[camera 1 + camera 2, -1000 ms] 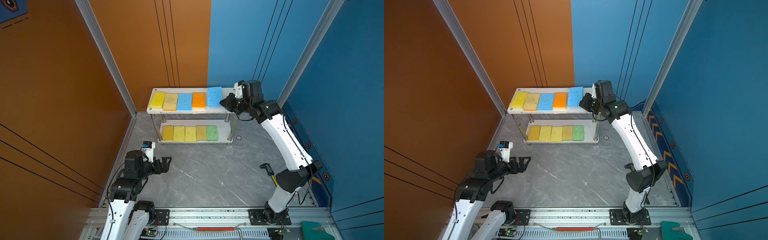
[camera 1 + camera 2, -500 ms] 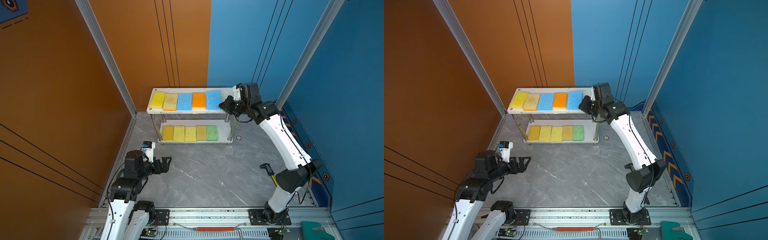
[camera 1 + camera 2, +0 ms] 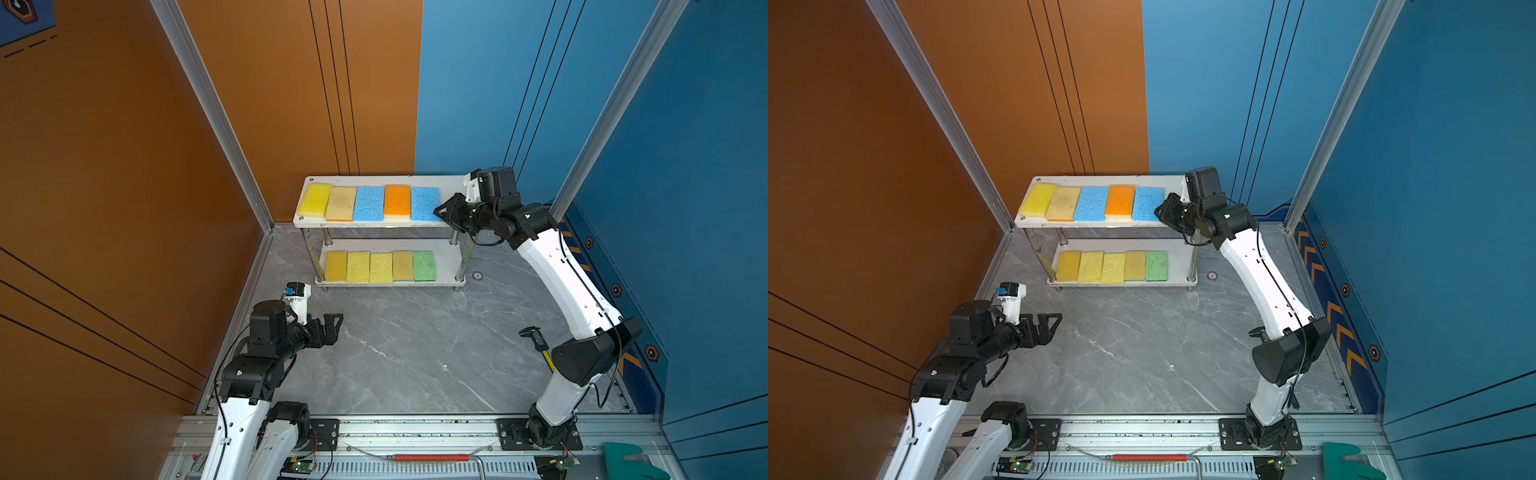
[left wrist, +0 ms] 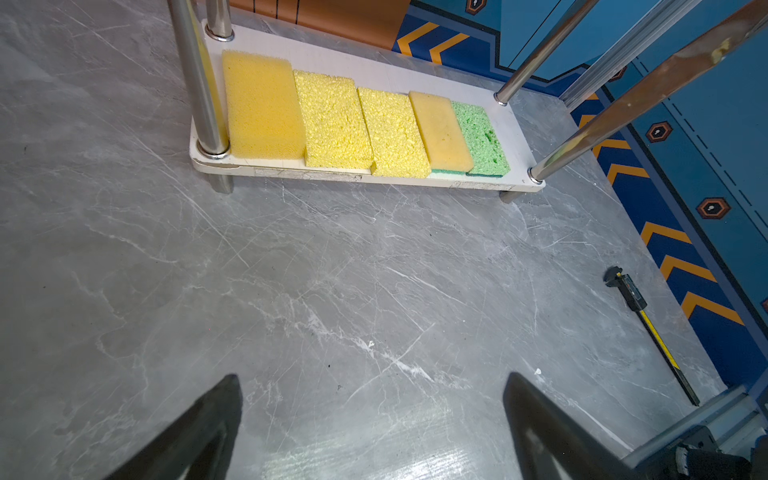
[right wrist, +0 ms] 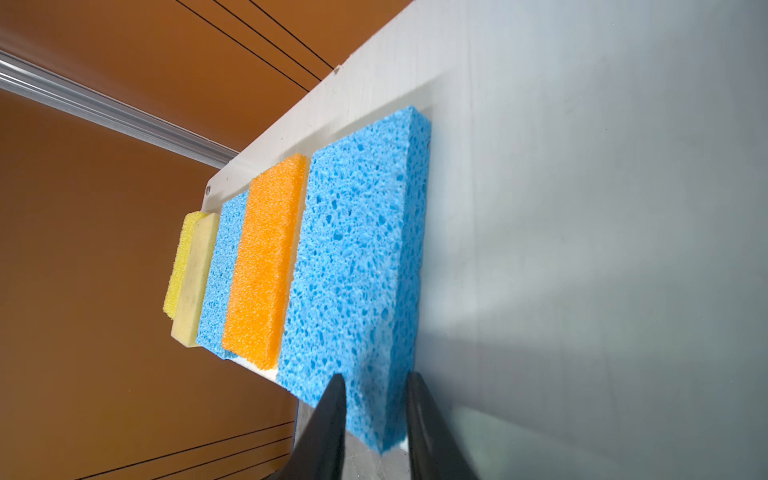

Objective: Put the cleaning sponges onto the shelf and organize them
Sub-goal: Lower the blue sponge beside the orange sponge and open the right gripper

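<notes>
Under the shelf [image 3: 374, 180] spread the grey marbled bench [image 3: 407, 353]. On the shelf's upper board lay five cleaning sponges [image 3: 369, 203] side by side: yellow, tan, blue, orange, blue. Its lower board carried four yellow ones and a green sponge [image 4: 482, 141]. At the shelf's right end, the right gripper [image 5: 376, 376] held its jaws narrowly parted about a corner of the end blue sponge [image 5: 353, 257], which lay flat on the board. Whether they pressed it could not be told. Off the shelf's left front, the left gripper [image 4: 372, 375] hung over the bench, jaws spread wide and empty. Right of the shelf lay a caliper [image 4: 627, 291], its scale too small to read.
</notes>
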`<state>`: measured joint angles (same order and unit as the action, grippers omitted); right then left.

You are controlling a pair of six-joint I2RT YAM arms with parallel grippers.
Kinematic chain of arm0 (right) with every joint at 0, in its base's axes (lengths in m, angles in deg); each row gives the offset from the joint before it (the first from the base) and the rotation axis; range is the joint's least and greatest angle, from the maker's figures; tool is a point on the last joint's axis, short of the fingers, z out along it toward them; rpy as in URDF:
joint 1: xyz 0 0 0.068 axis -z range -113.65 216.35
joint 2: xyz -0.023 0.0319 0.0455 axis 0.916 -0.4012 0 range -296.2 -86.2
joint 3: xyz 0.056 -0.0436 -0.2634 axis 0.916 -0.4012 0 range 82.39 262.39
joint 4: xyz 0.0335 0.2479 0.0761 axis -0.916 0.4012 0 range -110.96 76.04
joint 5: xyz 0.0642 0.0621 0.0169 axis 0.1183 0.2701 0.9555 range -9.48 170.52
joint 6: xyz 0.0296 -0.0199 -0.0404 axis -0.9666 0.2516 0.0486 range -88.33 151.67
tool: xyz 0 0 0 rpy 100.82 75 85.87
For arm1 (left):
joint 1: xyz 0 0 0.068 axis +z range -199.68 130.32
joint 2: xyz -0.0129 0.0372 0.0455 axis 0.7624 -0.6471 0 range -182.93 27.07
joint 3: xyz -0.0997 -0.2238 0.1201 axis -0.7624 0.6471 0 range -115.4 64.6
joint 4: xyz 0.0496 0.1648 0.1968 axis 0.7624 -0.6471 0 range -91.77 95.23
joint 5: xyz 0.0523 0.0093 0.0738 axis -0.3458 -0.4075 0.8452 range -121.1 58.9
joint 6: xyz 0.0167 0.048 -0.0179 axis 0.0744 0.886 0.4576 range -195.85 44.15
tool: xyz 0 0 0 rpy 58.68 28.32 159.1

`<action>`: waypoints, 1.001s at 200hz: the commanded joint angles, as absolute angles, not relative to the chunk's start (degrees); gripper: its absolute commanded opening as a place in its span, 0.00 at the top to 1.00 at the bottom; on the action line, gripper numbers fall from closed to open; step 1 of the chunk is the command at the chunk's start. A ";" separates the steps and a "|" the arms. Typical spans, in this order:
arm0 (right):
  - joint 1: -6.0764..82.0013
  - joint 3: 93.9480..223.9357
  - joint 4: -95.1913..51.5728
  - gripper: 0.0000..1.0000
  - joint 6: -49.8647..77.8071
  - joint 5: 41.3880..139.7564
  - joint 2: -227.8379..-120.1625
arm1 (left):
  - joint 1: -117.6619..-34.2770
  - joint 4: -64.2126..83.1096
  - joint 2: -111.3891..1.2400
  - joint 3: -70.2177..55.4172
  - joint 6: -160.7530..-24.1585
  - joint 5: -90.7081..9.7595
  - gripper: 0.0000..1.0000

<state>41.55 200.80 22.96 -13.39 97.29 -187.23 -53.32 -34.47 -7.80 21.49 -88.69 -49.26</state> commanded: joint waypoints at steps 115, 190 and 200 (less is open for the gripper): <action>41.74 199.37 21.76 0.21 -12.68 97.07 -185.25 | -52.64 -34.76 -8.01 22.32 -87.63 -48.77 0.02; 41.18 198.50 21.84 0.00 -11.63 94.33 -180.95 | -52.44 -34.81 -7.82 22.32 -87.58 -48.77 0.02; 41.04 198.42 21.84 0.00 -11.48 93.93 -180.06 | -52.48 -34.74 -7.74 22.32 -87.54 -48.72 0.02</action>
<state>41.55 198.96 20.14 -12.73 96.29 -183.58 -52.95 -34.47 -7.91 21.49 -88.69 -49.26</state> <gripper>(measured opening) 0.995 0.981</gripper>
